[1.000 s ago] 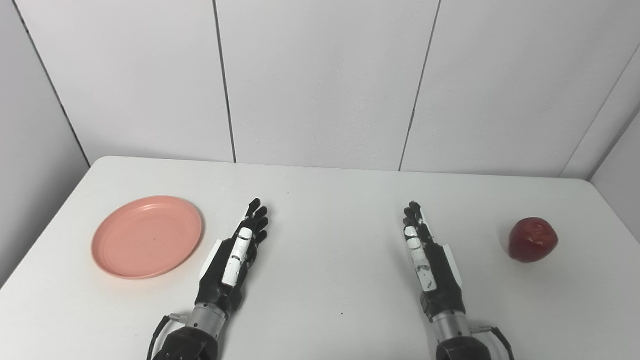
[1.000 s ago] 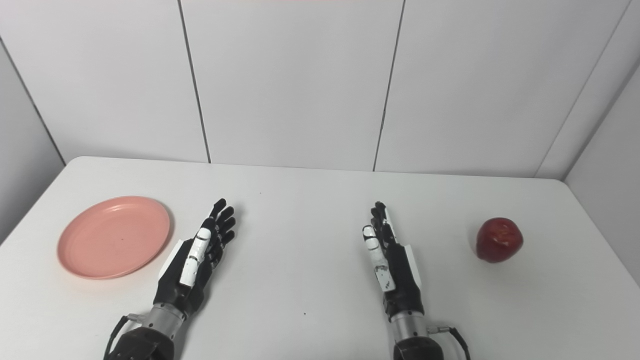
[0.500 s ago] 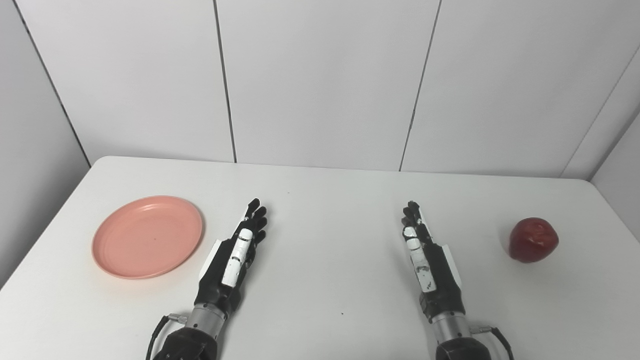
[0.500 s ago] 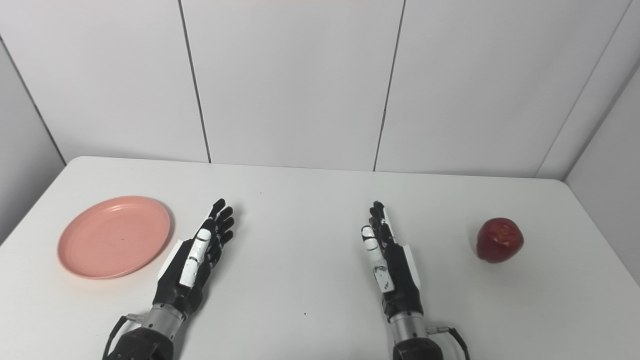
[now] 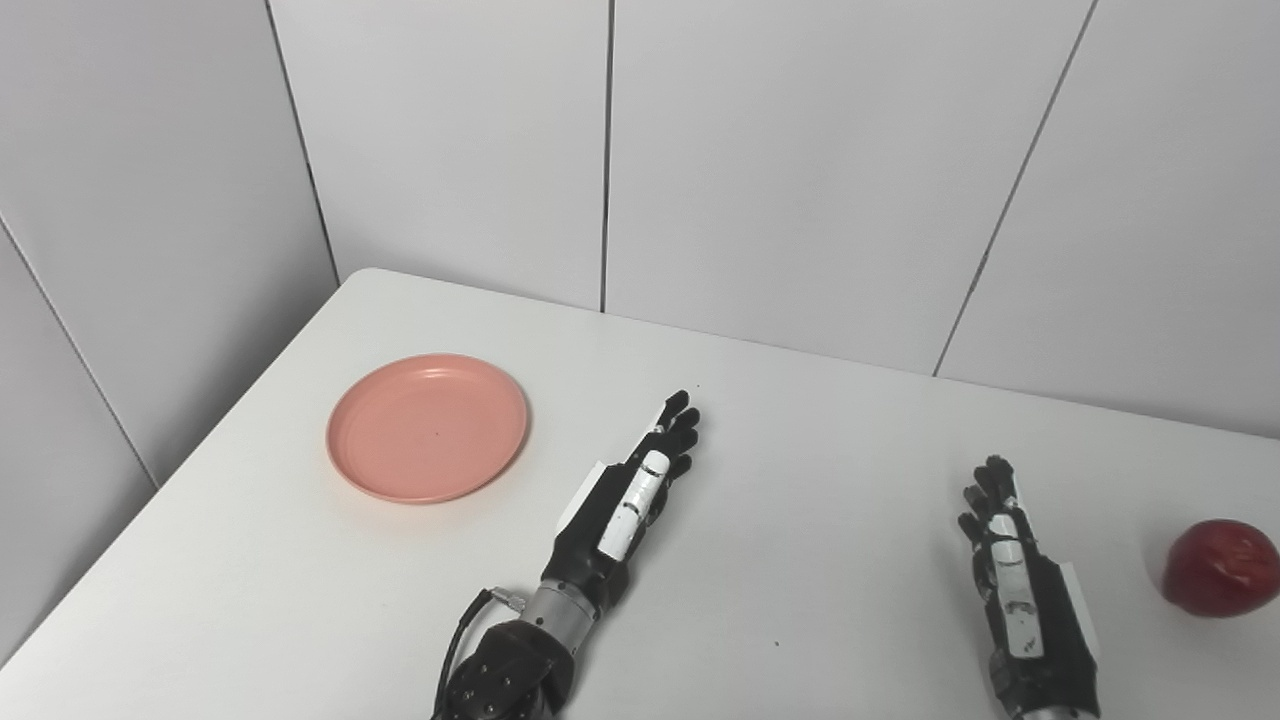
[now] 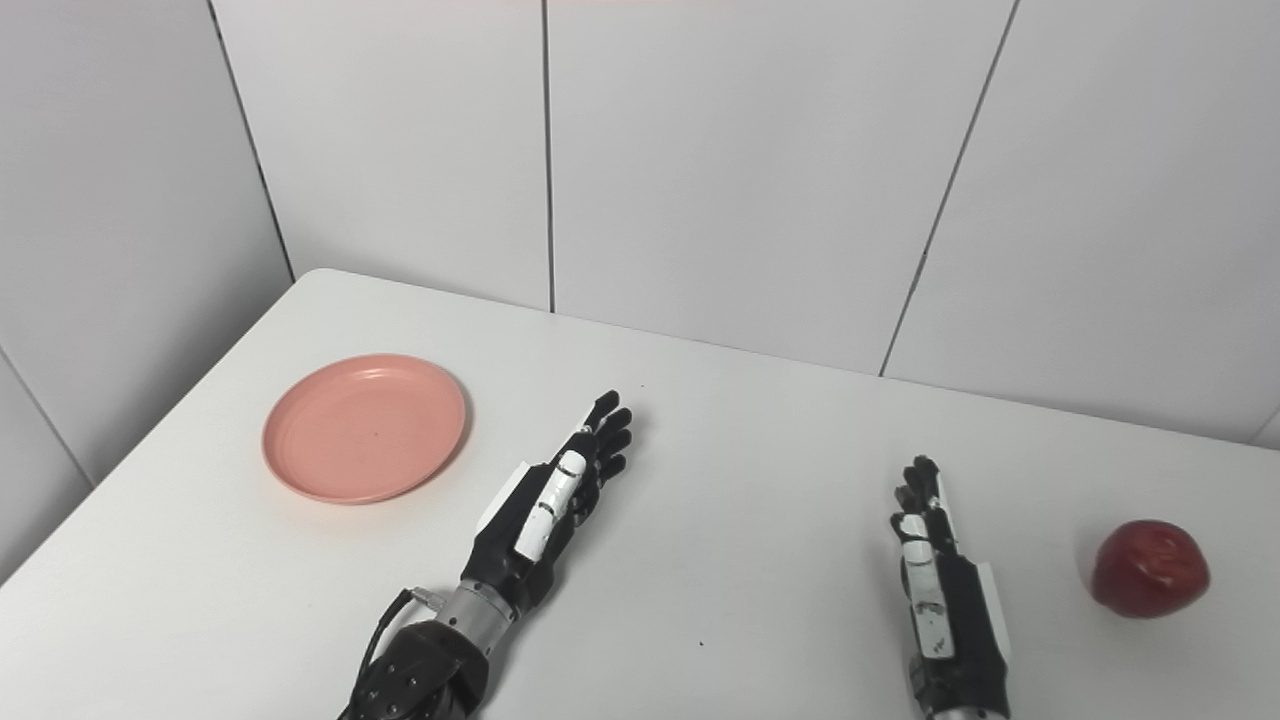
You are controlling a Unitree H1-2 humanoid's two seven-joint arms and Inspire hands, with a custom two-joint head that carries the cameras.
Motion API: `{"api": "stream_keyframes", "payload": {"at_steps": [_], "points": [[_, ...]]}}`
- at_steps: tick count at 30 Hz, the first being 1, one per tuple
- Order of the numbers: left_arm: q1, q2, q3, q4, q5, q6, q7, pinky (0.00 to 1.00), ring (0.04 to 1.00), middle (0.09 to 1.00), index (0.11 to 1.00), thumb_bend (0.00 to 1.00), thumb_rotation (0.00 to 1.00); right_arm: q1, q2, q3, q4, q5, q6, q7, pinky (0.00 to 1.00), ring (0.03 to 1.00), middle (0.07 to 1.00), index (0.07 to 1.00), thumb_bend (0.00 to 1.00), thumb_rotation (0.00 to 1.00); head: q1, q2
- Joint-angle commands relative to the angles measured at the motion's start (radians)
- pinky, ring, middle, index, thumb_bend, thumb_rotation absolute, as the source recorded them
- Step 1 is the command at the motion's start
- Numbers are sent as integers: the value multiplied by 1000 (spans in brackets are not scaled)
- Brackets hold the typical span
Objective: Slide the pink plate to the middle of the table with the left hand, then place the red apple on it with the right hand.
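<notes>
Plate [image 5: 427, 428] is sitting empty over on the table's [image 5: 820, 440] left side, with the left hand [image 5: 625, 505] lying just beside it, fingers stretched out, holding nothing. Right hand [image 6: 935, 570] is resting the same way, flat and empty, near the apple [image 6: 1149, 568] at far right.

**Setting: a bare robot test bench**

A plain white table [image 5: 800, 600] with rounded corners stands against walls of smooth white panels [image 5: 780, 150] split by thin dark seams, boxing it in behind and at its left. No household or shop fittings appear. On the table lie only staged props, a plate [image 5: 428, 427] and an apple [image 6: 1149, 568], well apart, and two black robot hands [image 6: 550, 510] with an exposed cable [image 5: 455, 645] at one wrist. All suggests a laboratory enclosure.
</notes>
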Motion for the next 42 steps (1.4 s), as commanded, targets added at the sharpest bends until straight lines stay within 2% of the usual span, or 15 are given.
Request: {"api": "stream_keyframes", "payload": {"at_steps": [1,7,11,15,18,21,25,27,34,42], "points": [[-37,9,5,-27,14,-51,6,1000,1000,1000,1000,548,1000,-17,-6,-6,-16,10,-62,12,1000,1000,1000,1000,614,970,-1,-2],[-69,81,28,-112,13,-7,-10,1000,1000,1000,1000,554,1000,-15,-7,-8,-22,16,-49,21,1000,1000,1000,1000,617,968,2,-4],[-86,148,39,-185,42,58,-19,1000,1000,1000,1000,555,1000,-15,-6,-10,-20,16,-59,22,1000,1000,1000,1000,605,965,7,-6],[-105,217,72,-252,16,141,-29,1000,1000,1000,1000,530,1000,-15,-5,-10,-22,8,-57,21,1000,1000,1000,1000,610,972,14,-10],[-114,257,107,-282,-12,203,-39,1000,1000,1000,1000,579,1000,-15,-5,-11,-22,12,-52,26,1000,1000,1000,1000,621,968,14,-13],[-117,289,140,-271,-19,190,-39,1000,1000,1000,1000,587,1000,-14,-3,-11,-25,10,-51,25,1000,1000,1000,1000,622,970,14,-14],[-123,321,196,-200,-47,134,-35,1000,1000,1000,1000,605,1000,-12,-3,-11,-30,5,-50,25,1000,1000,1000,1000,619,974,15,-14],[-128,335,218,-175,-54,127,-35,1000,1000,1000,1000,639,1000,-9,-2,-11,-38,4,-39,23,1000,1000,1000,1000,633,968,14,-13],[-156,393,269,-114,-73,110,-42,1000,1000,1000,1000,620,1000,-2,0,-9,-53,-1,-34,20,1000,1000,1000,1000,640,961,10,-7],[-176,437,306,-41,-84,51,-42,1000,1000,1000,1000,627,1000,7,0,-9,-79,7,-25,23,1000,1000,1000,1000,631,957,17,-7]]}}
